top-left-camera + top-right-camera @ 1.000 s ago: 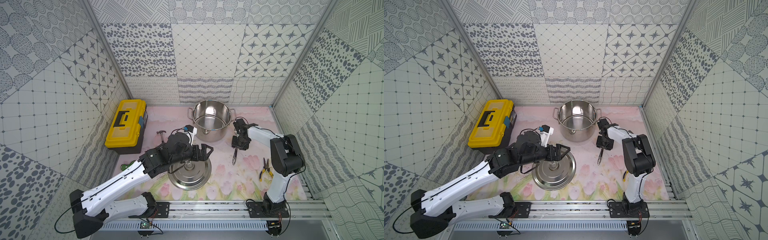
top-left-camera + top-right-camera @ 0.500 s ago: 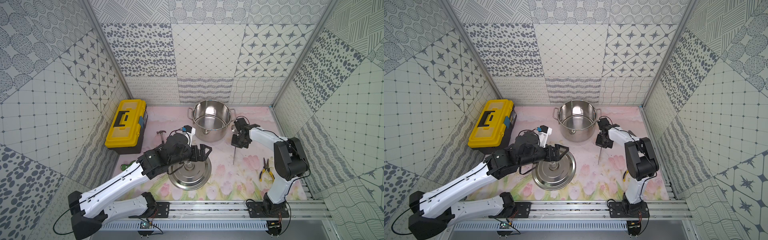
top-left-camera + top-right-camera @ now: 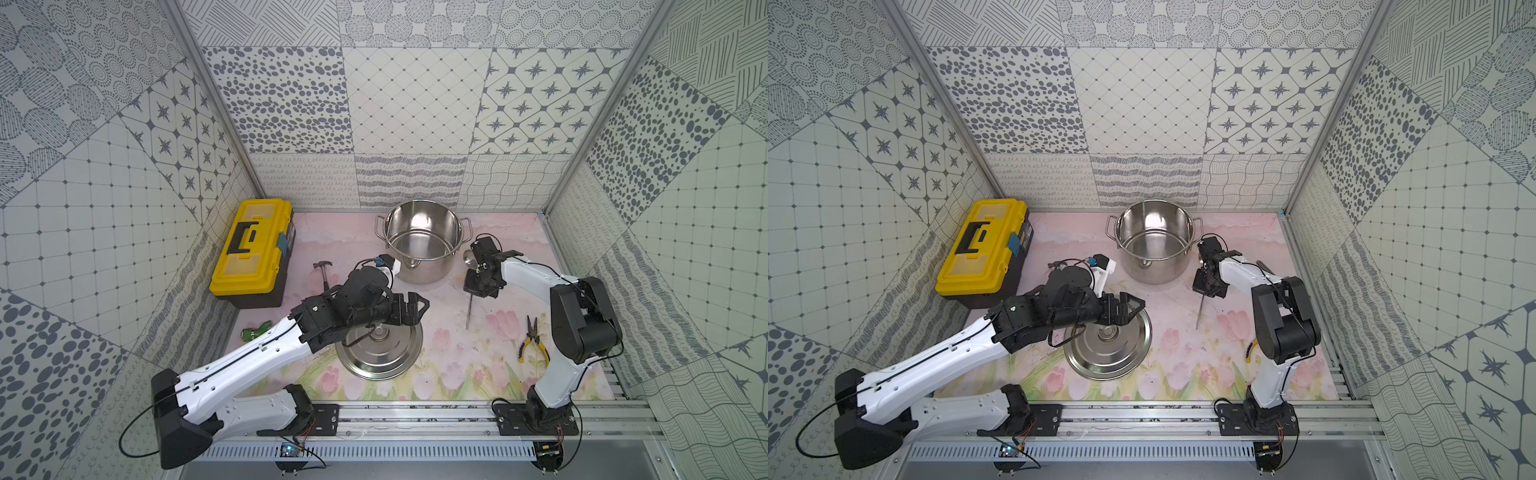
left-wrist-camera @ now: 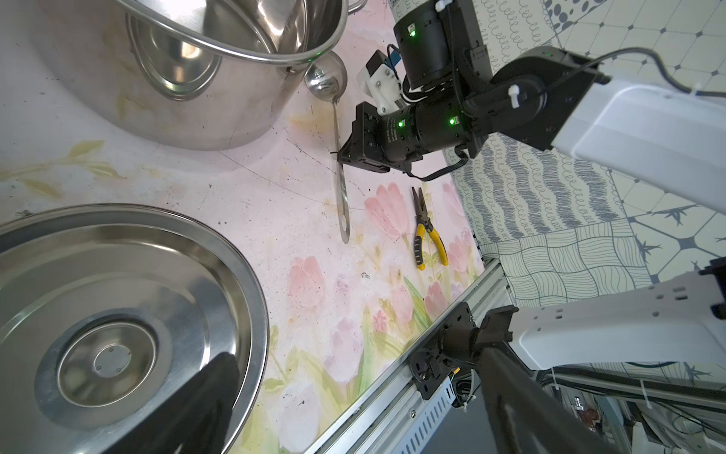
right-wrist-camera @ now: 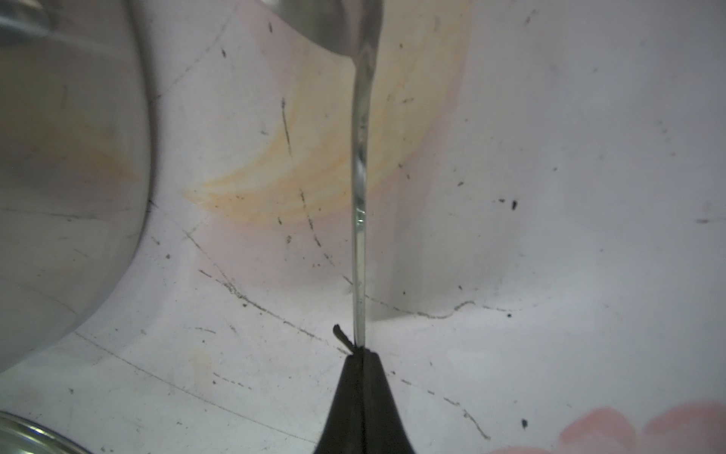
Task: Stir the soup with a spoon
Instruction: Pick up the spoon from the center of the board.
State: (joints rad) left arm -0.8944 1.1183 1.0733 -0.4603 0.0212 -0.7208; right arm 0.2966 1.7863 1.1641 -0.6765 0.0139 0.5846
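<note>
The steel pot (image 3: 422, 243) (image 3: 1152, 245) stands at the back of the mat, and no soup shows in it, only its bare shiny inside. To the pot's right is the spoon (image 3: 468, 309) (image 3: 1199, 313), a steel ladle whose bowl (image 4: 326, 78) is close to the pot wall (image 4: 196, 78). My right gripper (image 3: 473, 291) (image 5: 363, 353) is shut on the spoon's thin handle (image 5: 359, 196) about halfway along. My left gripper (image 3: 415, 309) (image 3: 1129, 307) hangs open over the lid (image 3: 380, 353), holding nothing.
The flat lid (image 4: 118, 314) lies knob-up in the middle of the mat. Yellow pliers (image 3: 532, 343) (image 4: 428, 232) lie right of the spoon. A yellow toolbox (image 3: 253, 245), a small hammer (image 3: 324, 272) and a green piece (image 3: 255, 332) are on the left. Tiled walls enclose three sides.
My right gripper's jaws have closed on the spoon's handle. The left arm has hardly moved and stays open over the lid.
</note>
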